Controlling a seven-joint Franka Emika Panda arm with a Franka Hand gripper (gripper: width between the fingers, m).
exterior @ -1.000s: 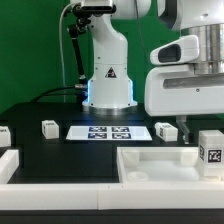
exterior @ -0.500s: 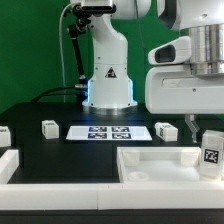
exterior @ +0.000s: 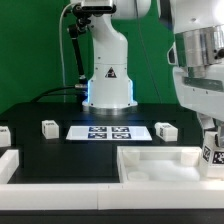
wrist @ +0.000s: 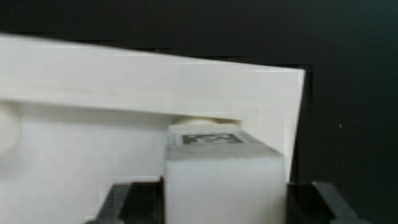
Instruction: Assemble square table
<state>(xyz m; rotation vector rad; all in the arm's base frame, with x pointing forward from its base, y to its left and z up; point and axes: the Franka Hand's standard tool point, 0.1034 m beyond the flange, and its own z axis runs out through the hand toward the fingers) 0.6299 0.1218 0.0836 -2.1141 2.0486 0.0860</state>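
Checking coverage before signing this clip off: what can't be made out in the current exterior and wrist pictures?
Exterior view: the held leg is cut by the right edge.
Exterior view: a second leg is cut by the left edge.
Exterior view: the marker board tags are too small to read.
Wrist view: the table top is blurred and overflows the frame; the fingers are dark slivers cut by the frame.
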